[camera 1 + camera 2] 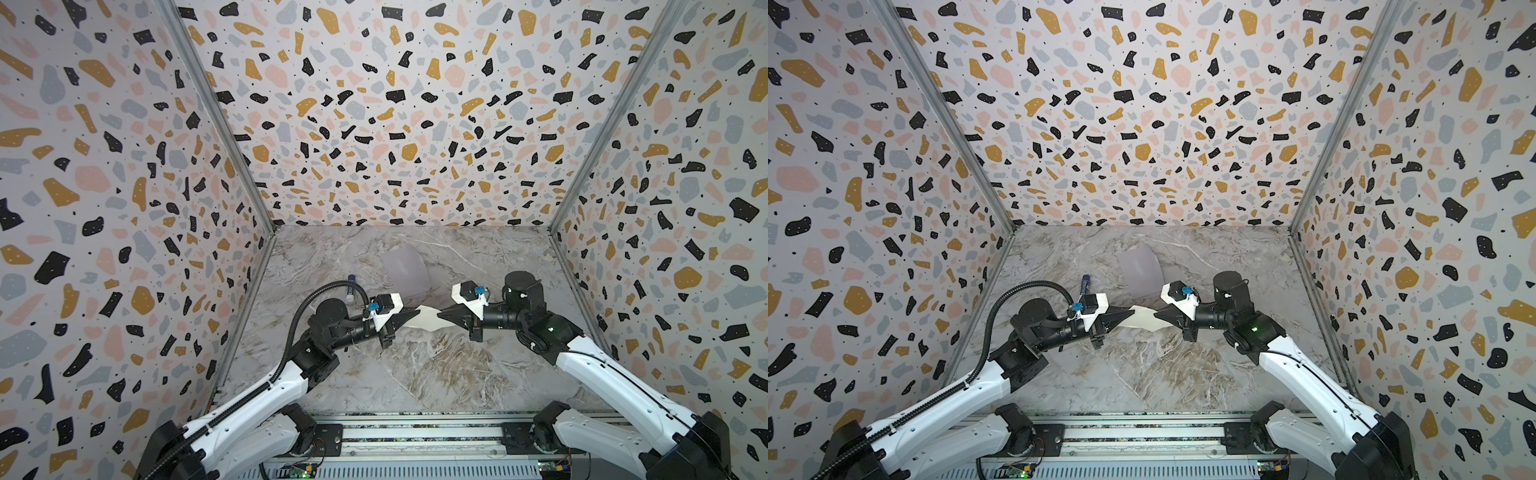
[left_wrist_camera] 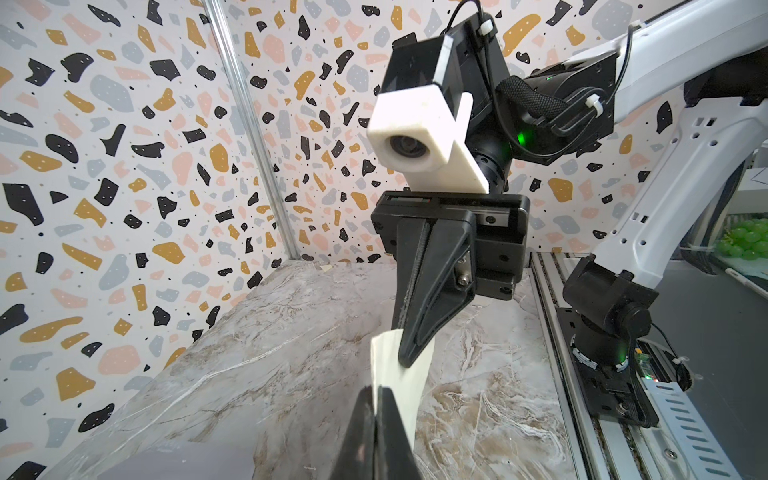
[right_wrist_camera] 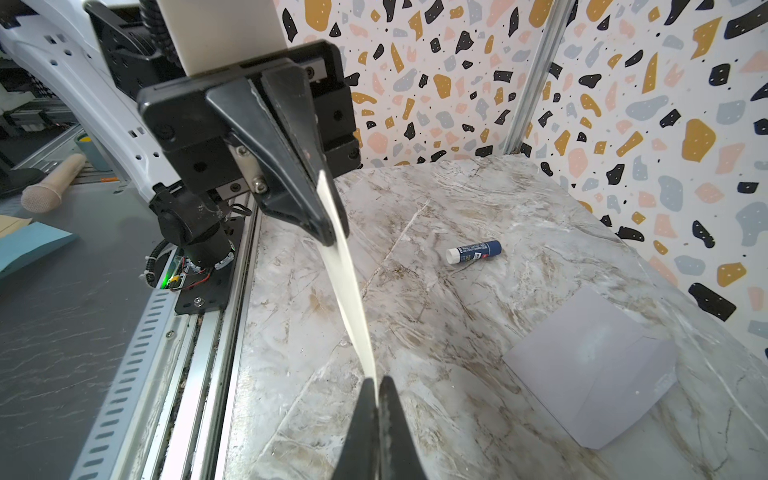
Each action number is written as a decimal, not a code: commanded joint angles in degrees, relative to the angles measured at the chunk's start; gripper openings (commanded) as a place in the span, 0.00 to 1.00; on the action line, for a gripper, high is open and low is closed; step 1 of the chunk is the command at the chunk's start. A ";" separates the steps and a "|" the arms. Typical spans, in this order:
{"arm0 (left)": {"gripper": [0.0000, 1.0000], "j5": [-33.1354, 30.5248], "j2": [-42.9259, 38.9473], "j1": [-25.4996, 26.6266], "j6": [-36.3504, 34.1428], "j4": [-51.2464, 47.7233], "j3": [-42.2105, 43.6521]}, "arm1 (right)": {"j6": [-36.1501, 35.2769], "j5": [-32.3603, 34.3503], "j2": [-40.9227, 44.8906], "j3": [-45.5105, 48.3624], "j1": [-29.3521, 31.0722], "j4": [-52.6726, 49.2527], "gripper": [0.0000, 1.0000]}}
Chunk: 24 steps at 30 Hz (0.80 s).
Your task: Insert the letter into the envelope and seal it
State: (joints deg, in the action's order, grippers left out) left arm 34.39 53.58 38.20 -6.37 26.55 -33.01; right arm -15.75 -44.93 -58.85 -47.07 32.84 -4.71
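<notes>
Three walls close the workspace in both top views: a far wall (image 1: 395,104), a left wall (image 1: 104,208) and a right wall (image 1: 685,187). All carry the same terrazzo print of black, ochre, pink and grey-blue chips on a pale ground. Bare metal posts (image 1: 224,137) run down the two far corners where the walls meet. The floor of the booth is a tabletop (image 1: 415,365) with a grey-white marble pattern, veined brown toward the near side. Along its near edge lies an aluminium rail (image 1: 415,434), with a slotted metal strip (image 1: 395,471) nearer still. Beyond the rail, the left wrist view shows a dark grey surface (image 2: 706,332). The light is even and soft.
</notes>
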 commanded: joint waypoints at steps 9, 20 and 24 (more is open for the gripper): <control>0.00 -0.90 -2.33 -1.89 0.66 1.23 0.17 | -0.56 4.77 1.15 -0.15 -0.24 -1.56 0.15; 0.00 -1.43 -3.06 -3.11 1.10 0.92 0.68 | -0.84 7.82 -0.05 -0.05 -0.24 -2.59 0.19; 0.00 -1.43 -3.35 -3.98 1.19 0.65 0.69 | -0.63 9.39 0.04 0.44 -0.30 -2.20 0.19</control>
State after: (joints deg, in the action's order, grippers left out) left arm 33.30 51.09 34.94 -6.11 25.34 -32.82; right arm -16.38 -37.28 -58.98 -46.92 32.77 -6.04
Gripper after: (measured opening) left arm 0.047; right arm 0.201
